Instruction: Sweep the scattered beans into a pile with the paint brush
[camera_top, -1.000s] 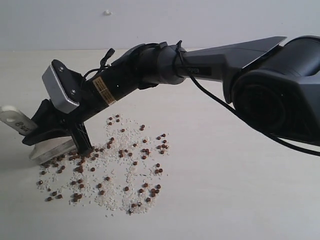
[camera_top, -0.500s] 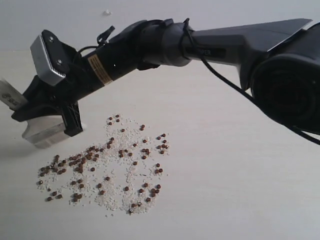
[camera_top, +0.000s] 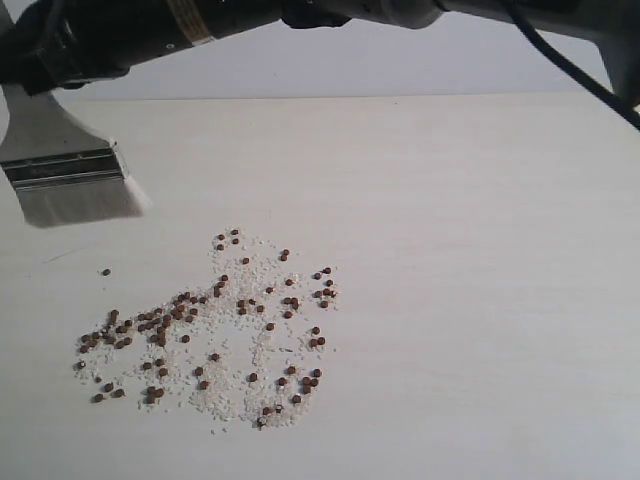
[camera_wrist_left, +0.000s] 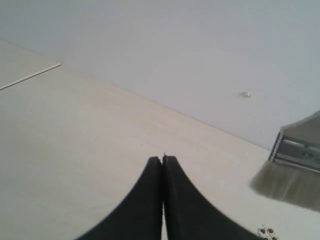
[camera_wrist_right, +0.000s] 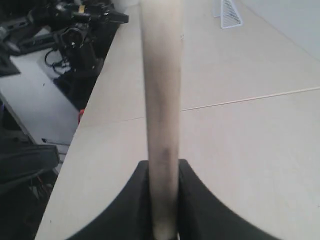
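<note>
**Operator:** Where is the paint brush (camera_top: 62, 170)?

**Robot:** It is in my right end effector (camera_wrist_right: 161, 167). The two dark fingers (camera_wrist_right: 195, 205) are clamped on the pale wooden handle, one on each side, and the handle runs straight out from between them. In the exterior view the brush hangs at the upper left, with the silver ferrule above and the cream bristles pointing down towards the surface (camera_top: 480, 250). The bristles are blurred, but their tips are held well above the surface.

**Operator:** And the beans (camera_top: 200, 325)?

**Robot:** They lie spread out on the surface, mixed with white grains (camera_top: 245, 300). In the exterior view the patch is below and to the right of the brush, and apart from it. They are thickest in a loose band along the patch's left side. One bean (camera_top: 105, 271) sits alone between the bristles and that band, and it is the one nearest the brush. Nothing touches the bristles.

**Operator:** What about your other arm?

**Robot:** My left end effector (camera_wrist_left: 163, 160) has its fingers pressed together with nothing between them. It sits over a bare part of the surface. Its camera catches the brush's ferrule and bristles, well apart from my fingertips, and a couple of beans at the edge of the picture near the bristles.
</note>
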